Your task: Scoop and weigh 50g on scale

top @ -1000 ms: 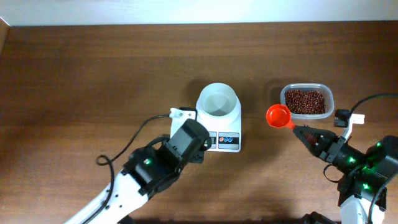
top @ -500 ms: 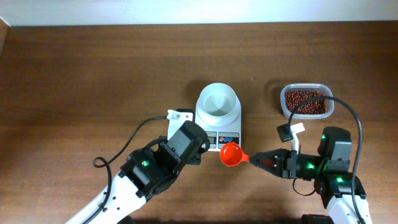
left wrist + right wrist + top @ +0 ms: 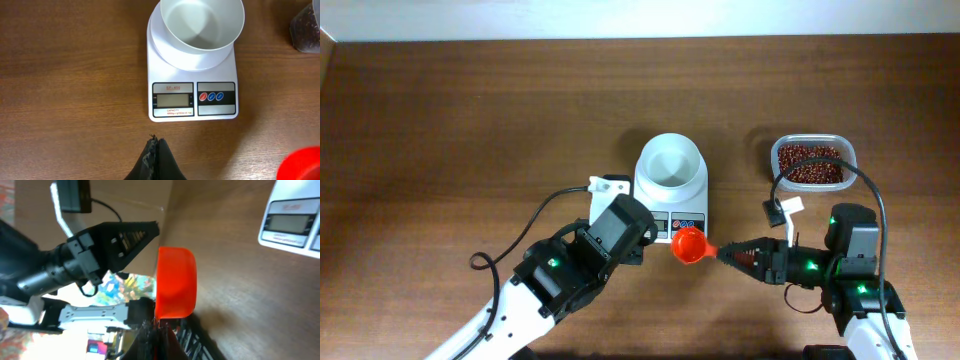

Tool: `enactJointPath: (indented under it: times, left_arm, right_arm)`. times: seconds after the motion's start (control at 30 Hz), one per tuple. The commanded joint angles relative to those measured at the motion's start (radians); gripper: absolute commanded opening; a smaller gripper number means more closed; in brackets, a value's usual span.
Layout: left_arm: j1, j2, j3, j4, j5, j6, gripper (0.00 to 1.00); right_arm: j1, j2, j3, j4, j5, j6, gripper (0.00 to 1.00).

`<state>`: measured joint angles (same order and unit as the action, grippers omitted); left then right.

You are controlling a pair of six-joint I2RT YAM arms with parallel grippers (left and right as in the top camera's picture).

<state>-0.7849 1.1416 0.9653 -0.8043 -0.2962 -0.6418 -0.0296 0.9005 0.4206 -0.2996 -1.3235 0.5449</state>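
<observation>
Seen from above, a dark wood table point(image 3: 470, 120) holds a white scale point(image 3: 672, 222) at centre, with an empty round bowl point(image 3: 670, 165) on top. The beans point(image 3: 810, 163) lie in a clear tub point(image 3: 774, 168) at the far right, level with the bowl and apart from the scale.

The right gripper point(image 3: 732, 251) has its fingers clamped on the handle of an orange-red scoop point(image 3: 689, 245). The scoop's long axis runs left to right. Its cup points left, just in front of the scale's buttons, and its handle points back into the right arm. We see no beans in the cup.

The left gripper point(image 3: 156, 147) has its fingers pressed together on nothing. It hovers just in front of the scale's display.

The coming move turns on 1 relation: the beans lie behind the right gripper and to its right, on the far side from the cup. So the cup faces away from them. We judge the right arm must swing the scoop round toward the tub before it can dip in. Of the 2 arms, the right is much nearer the tub.
</observation>
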Motion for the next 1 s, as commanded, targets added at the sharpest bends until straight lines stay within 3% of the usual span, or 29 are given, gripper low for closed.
enactJointPath:
  times: [0.0,0.2,0.4,0.6,0.97]
  left_arm:
    - [0.004,-0.011,-0.001,-0.001,-0.007,-0.088,0.00]
    - [0.004,0.051,-0.002,-0.001,-0.026,-0.323,0.00]
    - [0.001,0.232,-0.002,0.050,0.001,-0.336,0.00]
    - [-0.041,0.338,-0.002,0.220,0.000,-0.330,0.00]
    - [-0.051,0.546,-0.002,0.420,0.014,-0.330,0.00]
  right_arm:
    - [0.009,-0.004,0.003,0.049,0.052,-0.018,0.04]
    - [0.009,-0.004,0.003,0.348,0.204,-0.013,0.04]
    - [0.009,-0.004,0.003,0.692,0.371,0.196,0.04]
    - [0.009,-0.002,0.003,0.697,0.575,0.273,0.04]
    - [0.009,0.117,0.003,0.682,0.573,0.283,0.04]
